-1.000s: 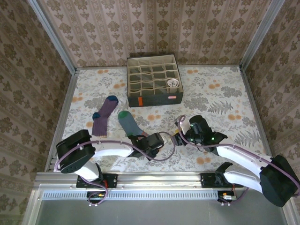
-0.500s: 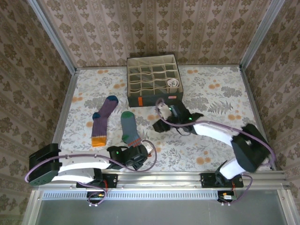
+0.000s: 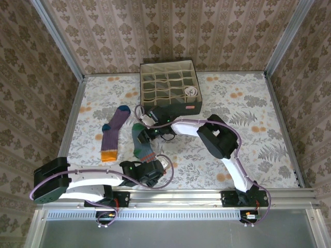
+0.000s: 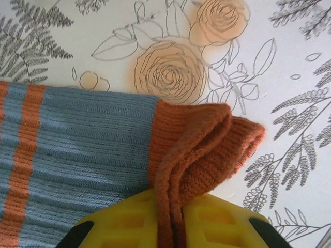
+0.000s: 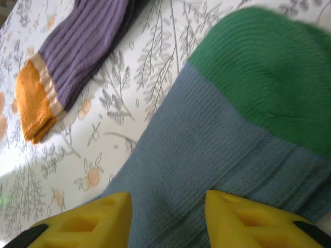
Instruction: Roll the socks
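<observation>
Your right arm has swung left since half a second ago, from the front of the compartment box to the toe of the grey-blue sock; your left arm has hardly shifted.

From above, the grey-blue sock (image 3: 139,143) lies on the floral table (image 3: 243,129), green toe pointing away from you, with the purple sock (image 3: 115,130) just beside it on the left. Your right gripper (image 3: 146,127) sits over the toe end and your left gripper (image 3: 150,161) at the cuff end. Behind them, the compartment box (image 3: 176,108) holds a rolled white sock (image 3: 191,92) in a right-hand cell.

On the left wrist camera, the yellow fingers (image 4: 119,222) are closed on the orange cuff, which bunches up between them; the striped body runs off to the left, flat on the table.

On the right wrist camera, your fingers (image 5: 98,219) stand apart with nothing held, over the grey-blue body just short of the green toe. You cannot tell whether they touch the fabric.
</observation>
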You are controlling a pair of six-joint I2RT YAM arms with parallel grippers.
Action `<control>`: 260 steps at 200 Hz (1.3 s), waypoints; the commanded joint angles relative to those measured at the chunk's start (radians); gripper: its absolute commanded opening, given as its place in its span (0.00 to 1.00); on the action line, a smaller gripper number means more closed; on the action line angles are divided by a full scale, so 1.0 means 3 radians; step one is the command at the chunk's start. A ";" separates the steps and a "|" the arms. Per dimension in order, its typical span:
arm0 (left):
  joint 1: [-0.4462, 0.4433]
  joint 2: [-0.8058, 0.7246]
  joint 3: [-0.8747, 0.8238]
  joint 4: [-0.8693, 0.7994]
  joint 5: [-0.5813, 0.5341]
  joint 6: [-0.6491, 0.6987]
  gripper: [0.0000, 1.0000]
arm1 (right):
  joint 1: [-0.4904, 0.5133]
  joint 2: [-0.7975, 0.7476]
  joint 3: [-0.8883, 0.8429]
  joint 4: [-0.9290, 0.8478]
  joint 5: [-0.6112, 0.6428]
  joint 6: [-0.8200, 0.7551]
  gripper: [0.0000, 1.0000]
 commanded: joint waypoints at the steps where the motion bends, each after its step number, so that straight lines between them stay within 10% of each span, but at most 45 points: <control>1: -0.0027 -0.0160 0.0109 0.0015 0.0241 0.0229 0.15 | -0.0012 0.0066 -0.0090 -0.0357 0.0278 0.0096 0.40; 65: 0.0035 0.0115 0.0378 0.0178 0.0800 0.0834 0.14 | -0.0463 -0.0961 -0.1666 -0.0226 0.1177 0.0526 0.38; 119: 0.0718 0.0699 0.0481 0.0504 0.1966 0.1122 0.14 | -0.1005 -0.1853 -0.2534 0.0112 0.0982 0.0409 0.48; 260: 0.1505 0.1572 0.0881 0.0590 0.3375 0.1114 0.14 | -0.0286 -0.4237 -0.4235 0.0768 0.0355 0.0532 0.63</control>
